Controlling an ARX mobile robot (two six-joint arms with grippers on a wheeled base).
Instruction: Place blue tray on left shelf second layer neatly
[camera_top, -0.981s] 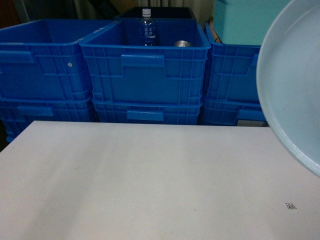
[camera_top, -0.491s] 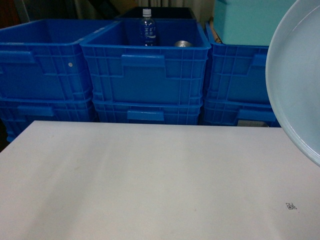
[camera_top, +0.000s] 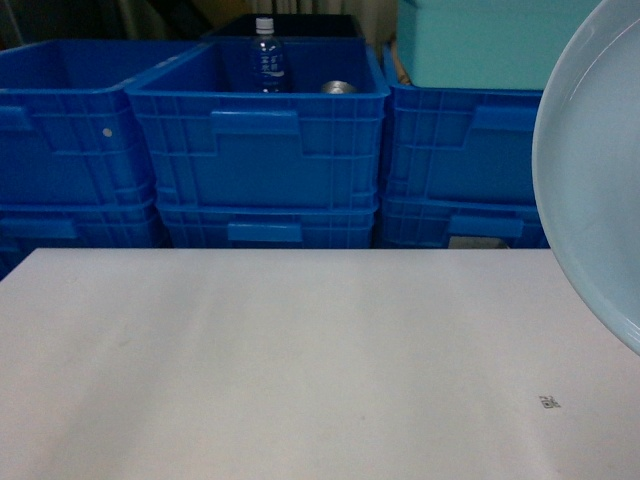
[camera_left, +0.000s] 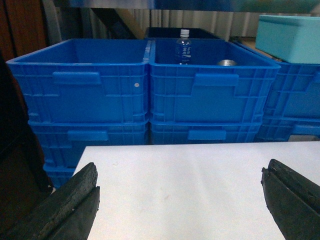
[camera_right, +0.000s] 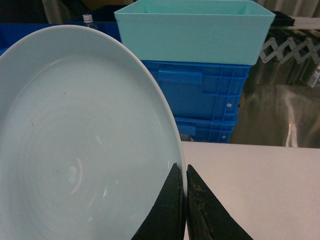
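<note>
The blue tray (camera_right: 75, 150) is a pale, smooth, shallow dish held up on edge. My right gripper (camera_right: 185, 170) is shut on its right rim, one finger on each face. In the head view the tray (camera_top: 600, 180) fills the right edge above the white table (camera_top: 300, 360); the gripper itself is out of that view. My left gripper (camera_left: 180, 185) is open over the table with nothing between its fingers (camera_left: 70, 200). I cannot make out the left shelf second layer in any view.
Stacked dark-blue crates (camera_top: 260, 150) stand in a row just behind the table's far edge. The middle top crate holds a water bottle (camera_top: 265, 60) and a metal can (camera_top: 338, 87). A teal bin (camera_right: 200, 30) sits on the right-hand crates.
The tray has shifted slightly right in the head view. The crates, bottle and table mark have slid left, so the view has swung right.
</note>
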